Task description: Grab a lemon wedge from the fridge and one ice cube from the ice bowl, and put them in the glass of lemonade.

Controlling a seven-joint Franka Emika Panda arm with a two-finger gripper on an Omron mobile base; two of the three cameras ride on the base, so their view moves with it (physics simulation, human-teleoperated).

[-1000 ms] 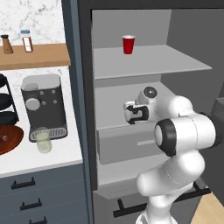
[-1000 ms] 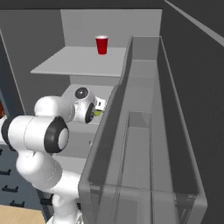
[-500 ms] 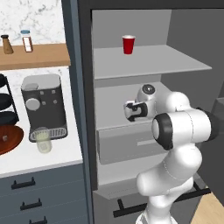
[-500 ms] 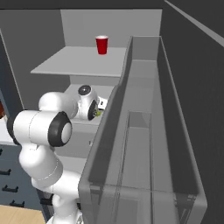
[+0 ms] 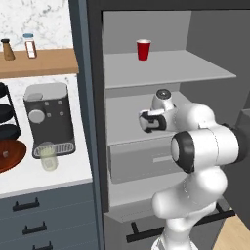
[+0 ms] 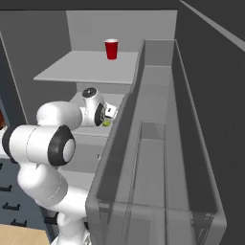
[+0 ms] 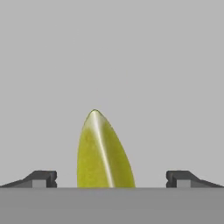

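Note:
Inside the open fridge [image 5: 93, 102], my gripper [image 5: 145, 121] is low over the middle shelf. In the hand view the gripper [image 7: 111, 177] stands open, and the yellow lemon wedge [image 7: 103, 153] lies on the pale shelf between the fingertips [image 7: 43, 177], touching neither. From the right base view the wedge [image 6: 106, 123] is a small yellow spot just below the hand [image 6: 109, 114]. The glass of lemonade [image 5: 48, 156] stands on the counter in front of the coffee machine. The reddish-brown ice bowl [image 5: 10, 156] sits at the left edge, holding a tiny ice cube [image 5: 5, 154].
A red cup [image 5: 143, 50] stands on the upper shelf [image 5: 166, 68]. A pale drawer [image 5: 141, 161] lies below my hand. The open fridge door with its bins [image 6: 158, 143] runs along my right. The coffee machine [image 5: 49, 119] and a black tiered rack [image 5: 5, 117] stand on the counter.
The arm's elbow has shifted slightly; the hand stays at the middle shelf by the wedge, fingers still apart.

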